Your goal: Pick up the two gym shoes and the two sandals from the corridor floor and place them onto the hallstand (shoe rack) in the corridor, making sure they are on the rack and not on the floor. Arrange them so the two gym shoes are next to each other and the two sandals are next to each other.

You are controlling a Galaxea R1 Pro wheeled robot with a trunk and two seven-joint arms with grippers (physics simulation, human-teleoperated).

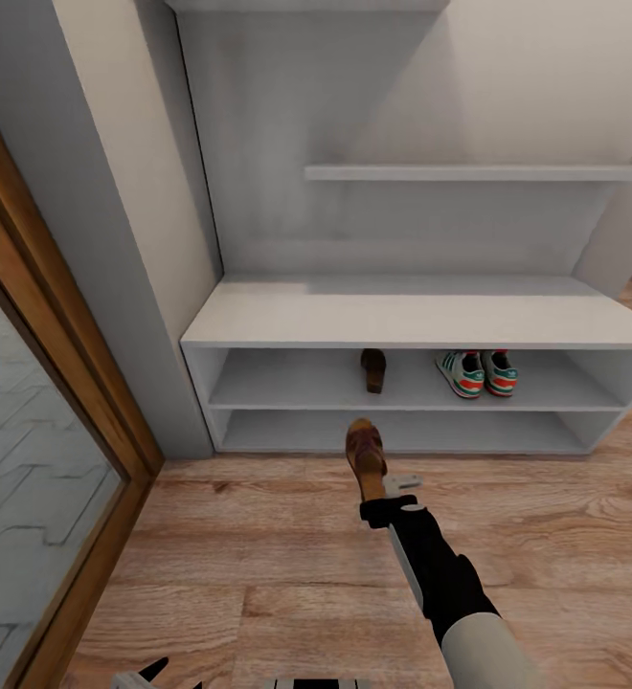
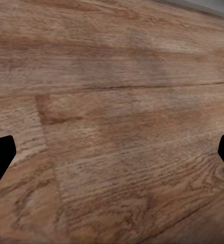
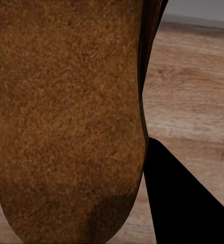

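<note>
The pale grey hallstand point(image 1: 421, 316) stands straight ahead. On its upper open shelf row one dark brown sandal point(image 1: 373, 370) lies left of centre. The two gym shoes point(image 1: 460, 373) point(image 1: 500, 373) sit side by side to its right, heels outward. My right gripper point(image 1: 379, 490) is shut on the second sandal point(image 1: 365, 455), held above the corridor floor point(image 1: 259, 555) in front of the lower shelf. That sandal's tan sole point(image 3: 66, 117) faces the right wrist camera. My left gripper point(image 2: 112, 157) is open over bare floor, and its fingers point(image 2: 0, 160) stand wide apart.
A wood-framed glass door point(image 1: 57, 402) runs along the left, with a grey wall section point(image 1: 144, 239) between it and the rack. A staggered upper shelf point(image 1: 479, 173) juts from the back panel. Bench top and lower shelf row hold nothing.
</note>
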